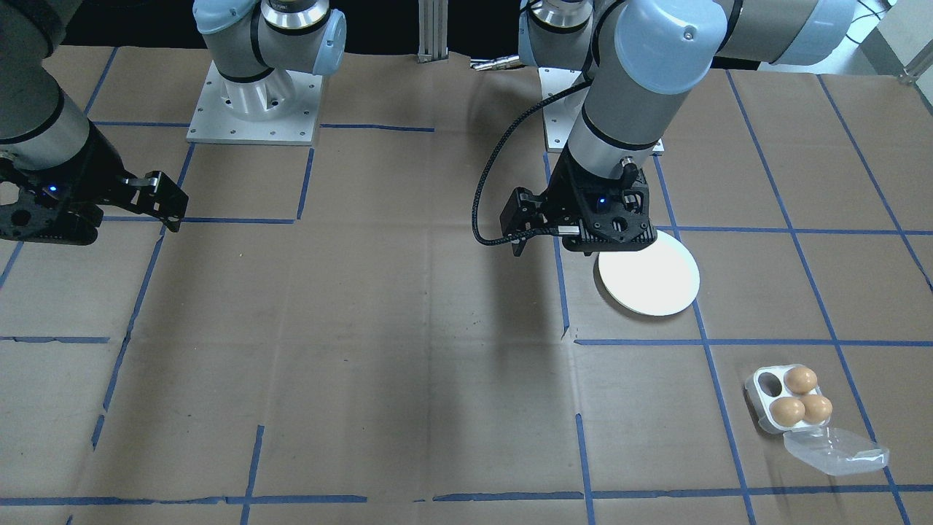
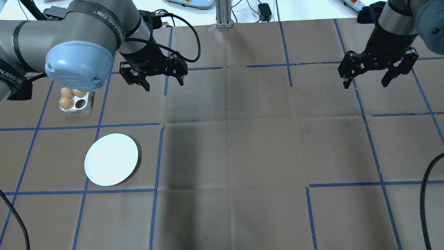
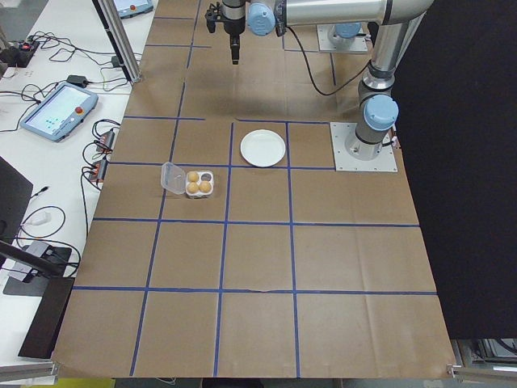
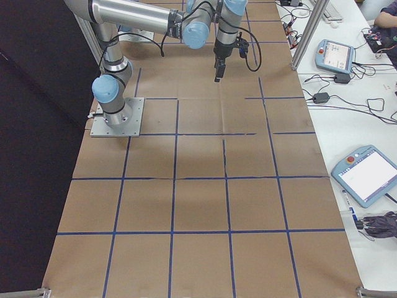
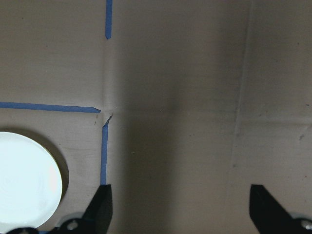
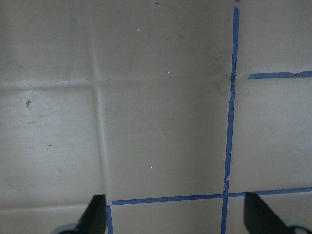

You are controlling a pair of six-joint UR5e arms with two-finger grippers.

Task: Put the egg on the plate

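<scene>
Egg tray: a small white four-cup egg tray (image 2: 74, 103) with three brown eggs (image 2: 68, 97) and one cup bare sits just beyond the plate, on the robot's far-left side; its clear hinged lid (image 1: 838, 450) lies folded open on the side away from the plate, so the eggs can be reached from above.

Plate: the plain round white plate (image 2: 111, 159), flat with a shallow rim, lies bare on the brown paper table cover (image 2: 236, 139). No egg is on it, so by my reading the task has not begun in earnest.

Task's egg: any of the three in the tray would serve. They touch one another in the cups, which probably leaves little room for fingers between them.

Left gripper: the black two-finger left gripper (image 2: 154, 74) hangs above the table, toward the middle of the table from the plate, fingers pointing down and spread wide with nothing between them. Its wrist view shows both fingertips (image 5: 100, 207) far apart over bare paper, with the plate at the picture's edge. It is the arm nearer the plate and tray, so it looks the likely one to pick.

Blue tape grid: lines of blue tape (image 2: 158, 159) divide the cover into squares; plate and tray sit in adjoining squares.

Right gripper: the black two-finger right gripper (image 2: 378, 73) hovers well away from the plate, across the table, its fingers likewise parted and empty, apparently parked clear of the work.
</scene>
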